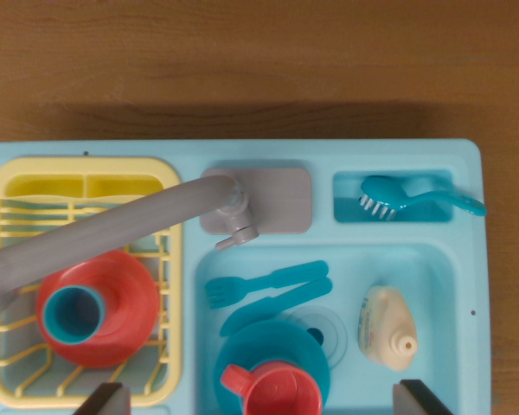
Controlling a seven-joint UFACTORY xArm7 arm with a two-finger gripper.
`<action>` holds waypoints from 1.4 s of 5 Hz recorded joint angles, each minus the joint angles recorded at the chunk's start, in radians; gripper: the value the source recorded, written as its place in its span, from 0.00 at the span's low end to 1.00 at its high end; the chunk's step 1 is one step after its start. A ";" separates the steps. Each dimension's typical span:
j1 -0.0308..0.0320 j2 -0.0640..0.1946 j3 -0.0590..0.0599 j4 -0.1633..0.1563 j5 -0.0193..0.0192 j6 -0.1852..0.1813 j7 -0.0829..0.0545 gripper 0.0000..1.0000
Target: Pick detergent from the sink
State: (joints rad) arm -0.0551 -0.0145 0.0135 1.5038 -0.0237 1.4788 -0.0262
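A cream detergent bottle (386, 327) lies on its side at the right of the light-blue sink basin (443, 294), with its cap towards the bottom of the wrist view. Only the two dark fingertips (104, 399) of my gripper (261, 401) show, at the bottom edge. They stand far apart, so it is open with nothing held. The bottle lies just up and inside of the right fingertip, not touching it.
A teal fork and knife (268, 287), a teal plate (311, 350) and a red cup (277, 391) share the basin. The grey faucet (112, 233) swings left over a yellow rack (169, 259) holding a red plate (130, 303) and teal cup (73, 313). A teal brush (415, 199) lies behind.
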 joint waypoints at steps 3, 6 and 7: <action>-0.0065 0.015 -0.008 -0.028 0.0047 -0.034 -0.019 0.00; -0.0218 0.050 -0.026 -0.093 0.0157 -0.115 -0.064 0.00; -0.0218 0.050 -0.026 -0.093 0.0157 -0.115 -0.064 0.00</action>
State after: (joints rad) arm -0.0769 0.0353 -0.0122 1.4105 -0.0080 1.3635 -0.0906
